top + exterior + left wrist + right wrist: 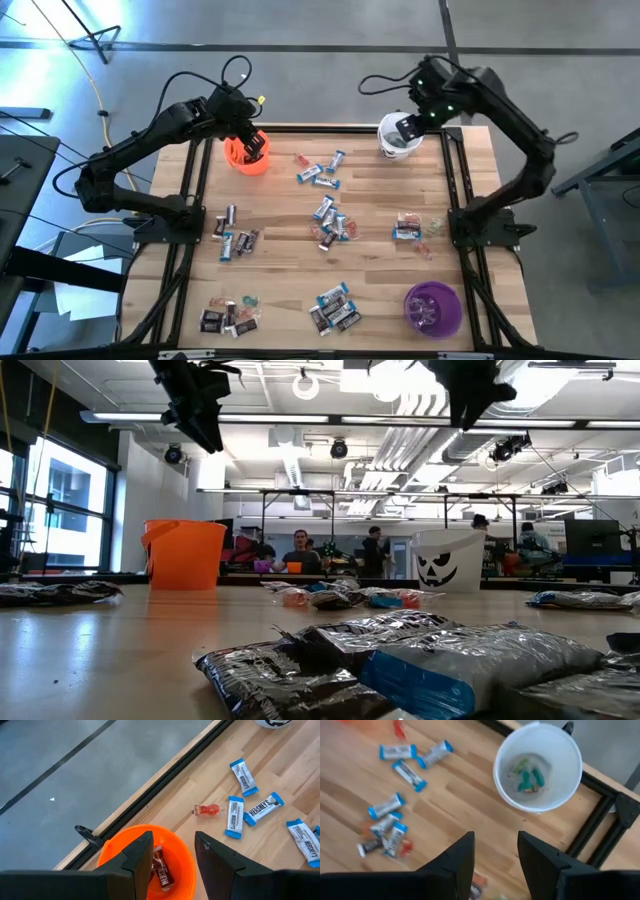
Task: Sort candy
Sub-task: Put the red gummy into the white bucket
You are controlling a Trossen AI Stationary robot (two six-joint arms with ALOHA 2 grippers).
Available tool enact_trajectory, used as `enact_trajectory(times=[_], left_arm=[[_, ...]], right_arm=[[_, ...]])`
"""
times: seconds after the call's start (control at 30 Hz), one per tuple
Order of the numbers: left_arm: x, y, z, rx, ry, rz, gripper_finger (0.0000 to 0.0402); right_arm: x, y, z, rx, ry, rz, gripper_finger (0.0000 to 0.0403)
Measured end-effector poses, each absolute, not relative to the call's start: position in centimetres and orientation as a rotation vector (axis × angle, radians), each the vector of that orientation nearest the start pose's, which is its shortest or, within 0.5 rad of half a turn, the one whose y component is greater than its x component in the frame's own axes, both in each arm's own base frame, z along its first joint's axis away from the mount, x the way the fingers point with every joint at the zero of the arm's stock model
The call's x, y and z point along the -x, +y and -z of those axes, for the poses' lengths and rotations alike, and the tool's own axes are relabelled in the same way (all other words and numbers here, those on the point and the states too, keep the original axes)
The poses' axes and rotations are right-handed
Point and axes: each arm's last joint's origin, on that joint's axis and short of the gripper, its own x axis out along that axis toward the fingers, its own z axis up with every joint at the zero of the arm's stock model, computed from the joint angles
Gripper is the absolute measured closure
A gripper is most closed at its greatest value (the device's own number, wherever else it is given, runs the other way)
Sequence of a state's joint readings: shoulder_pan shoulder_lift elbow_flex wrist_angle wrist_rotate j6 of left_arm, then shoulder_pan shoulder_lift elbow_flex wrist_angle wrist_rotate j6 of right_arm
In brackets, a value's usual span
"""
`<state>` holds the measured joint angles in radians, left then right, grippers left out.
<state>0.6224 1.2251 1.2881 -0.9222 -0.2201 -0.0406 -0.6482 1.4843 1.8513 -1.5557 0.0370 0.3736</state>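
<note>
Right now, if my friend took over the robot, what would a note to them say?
Left pincer: open, empty, above the orange cup, which holds dark brown candy.
Right pincer: open, empty, near the white cup, which has teal candy inside.
Purple cup: at the near right; contents unclear.
Done: a few pieces sorted.
Left: most candy on the table, like the blue-and-white bars.

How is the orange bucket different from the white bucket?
The orange bucket is plain, while the white bucket has a black pumpkin face. The orange bucket holds a dark brown candy; the white bucket holds teal candies. Both stand upright along the table's far edge, each below a gripper.
</note>
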Motion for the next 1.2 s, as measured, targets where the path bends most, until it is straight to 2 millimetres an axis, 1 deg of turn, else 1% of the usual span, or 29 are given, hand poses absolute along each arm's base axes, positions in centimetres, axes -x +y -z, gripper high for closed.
enact_trajectory(times=[0.07, 0.17, 0.27, 0.33, 0.43, 0.47, 0.53, 0.6, 0.7, 0.8, 0.87, 1.0, 1.2], left_arm=[[-18.6, 14.2, -35.4, 0.208, 0.853, -0.804, 0.0268], [-18.6, 14.2, -35.4, 0.205, 0.853, -0.803, 0.0268], [-18.6, 14.2, -35.4, 0.204, 0.854, -0.803, 0.0268], [-18.6, 14.2, -35.4, 0.205, 0.854, -0.803, 0.0268], [-18.6, 14.2, -35.4, 0.205, 0.854, -0.803, 0.0268], [-18.6, 14.2, -35.4, 0.205, 0.854, -0.803, 0.0268], [-18.6, 14.2, -35.4, 0.205, 0.853, -0.803, 0.0268], [-18.8, 14.3, -35.4, 0.202, 0.845, -0.803, 0.0268], [-19.7, 14.8, -35.1, 0.176, 0.838, -0.768, 0.0268], [-21.3, 15.7, -34.1, 0.143, 0.851, -0.649, 0.0268], [-22.6, 16.3, -33.0, 0.131, 0.871, -0.56, 0.0268], [-24.8, 17.6, -29.9, 0.077, 0.975, -0.398, 0.0268], [-26.7, 18.9, -25.6, -0.01, 1.143, -0.239, 0.0268]], right_arm=[[-20.1, -13.9, -42.1, -0.643, 1.019, 0.833, 0.0258], [-22.8, -13.3, -41.0, -0.539, 0.976, 0.814, 0.0258], [-25.9, -13.2, -39.2, -0.441, 0.842, 0.749, 0.0258], [-27.8, -13.3, -37.9, -0.408, 0.735, 0.676, 0.0258], [-29.8, -13.8, -35.6, -0.422, 0.585, 0.591, 0.0258], [-30.2, -14.1, -34.8, -0.444, 0.556, 0.574, 0.0258], [-30.7, -14.5, -32.8, -0.471, 0.545, 0.566, 0.0258], [-30.9, -14.7, -31.4, -0.474, 0.557, 0.573, 0.0258], [-30.9, -14.7, -30.3, -0.476, 0.598, 0.584, 0.0258], [-30.7, -14.6, -30.0, -0.461, 0.651, 0.583, 0.0258], [-30.3, -14.4, -30.1, -0.461, 0.688, 0.586, 0.0258], [-29.5, -14.2, -30.1, -0.428, 0.771, 0.59, 0.0258], [-28.4, -13.8, -29.6, -0.402, 0.906, 0.603, 0.0258]])
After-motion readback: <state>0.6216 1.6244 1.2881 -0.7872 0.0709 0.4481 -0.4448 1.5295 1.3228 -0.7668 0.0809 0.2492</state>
